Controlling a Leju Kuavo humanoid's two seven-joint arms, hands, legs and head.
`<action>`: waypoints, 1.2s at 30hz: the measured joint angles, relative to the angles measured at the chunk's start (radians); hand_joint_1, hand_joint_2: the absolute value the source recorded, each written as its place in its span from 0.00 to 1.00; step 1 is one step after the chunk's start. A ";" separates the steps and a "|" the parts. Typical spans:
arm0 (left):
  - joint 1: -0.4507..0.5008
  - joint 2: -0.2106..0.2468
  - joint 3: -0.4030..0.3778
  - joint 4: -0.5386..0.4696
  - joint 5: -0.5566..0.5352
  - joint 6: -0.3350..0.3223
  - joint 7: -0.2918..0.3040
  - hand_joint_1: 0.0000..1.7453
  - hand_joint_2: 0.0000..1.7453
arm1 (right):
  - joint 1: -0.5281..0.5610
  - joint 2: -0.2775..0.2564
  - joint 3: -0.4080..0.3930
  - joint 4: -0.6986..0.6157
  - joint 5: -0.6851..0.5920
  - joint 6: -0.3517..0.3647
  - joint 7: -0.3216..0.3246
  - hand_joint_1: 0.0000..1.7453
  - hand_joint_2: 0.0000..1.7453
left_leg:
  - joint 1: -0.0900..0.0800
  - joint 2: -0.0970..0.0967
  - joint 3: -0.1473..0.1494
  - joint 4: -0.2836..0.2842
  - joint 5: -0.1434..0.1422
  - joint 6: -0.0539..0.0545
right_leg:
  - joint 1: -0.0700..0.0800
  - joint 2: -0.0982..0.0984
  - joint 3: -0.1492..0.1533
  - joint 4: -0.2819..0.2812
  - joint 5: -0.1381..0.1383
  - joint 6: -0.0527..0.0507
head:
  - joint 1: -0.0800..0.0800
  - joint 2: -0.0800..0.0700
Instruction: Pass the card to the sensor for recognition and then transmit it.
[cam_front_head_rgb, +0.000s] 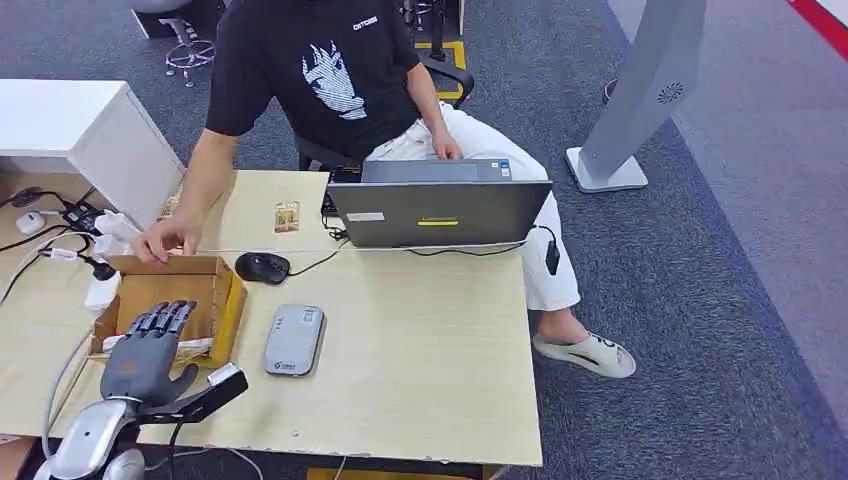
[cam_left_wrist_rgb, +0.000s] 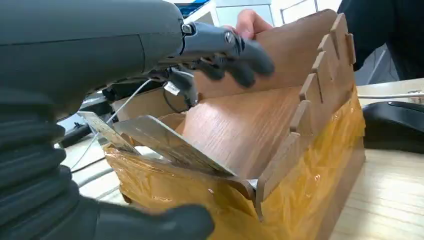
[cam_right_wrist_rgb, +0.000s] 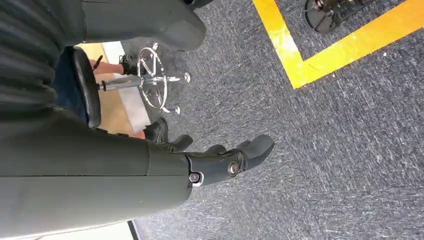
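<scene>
- So you're right at the start: your left hand (cam_front_head_rgb: 150, 352) hovers over the wooden box (cam_front_head_rgb: 222, 300) at lower left of the head view, fingers spread, gripping nothing.
- The card (cam_left_wrist_rgb: 170, 145) leans inside that box, not picked up.
- The grey sensor (cam_front_head_rgb: 294, 340) lies flat on the tabletop (cam_front_head_rgb: 430, 350) just right of the box, untouched.
- Your right hand (cam_right_wrist_rgb: 227, 161) hangs over carpet, wide open, empty.
- Left to do: grab, scan, hand over.
</scene>
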 joint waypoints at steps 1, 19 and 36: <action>0.001 0.000 -0.001 0.000 0.004 0.000 0.000 0.94 1.00 | 0.000 0.000 0.000 0.000 0.000 0.000 0.000 0.00 1.00 | 0.000 0.000 0.000 0.000 0.000 0.000 | 0.000 0.000 0.000 0.000 0.000 0.000 | 0.000 0.000; 0.005 0.001 -0.003 0.000 0.018 -0.006 -0.001 0.73 1.00 | 0.000 -0.002 0.000 0.000 0.008 0.003 0.000 0.00 1.00 | 0.000 0.000 0.000 0.000 0.000 0.000 | 0.000 0.000 0.000 0.000 0.000 0.000 | 0.000 0.000; -0.003 0.002 -0.006 0.002 0.018 -0.012 -0.001 0.88 1.00 | -0.001 -0.003 0.000 0.000 0.009 0.003 -0.005 0.00 1.00 | 0.000 0.000 0.000 0.000 0.000 0.000 | 0.000 0.000 0.000 0.000 0.000 0.000 | 0.000 0.000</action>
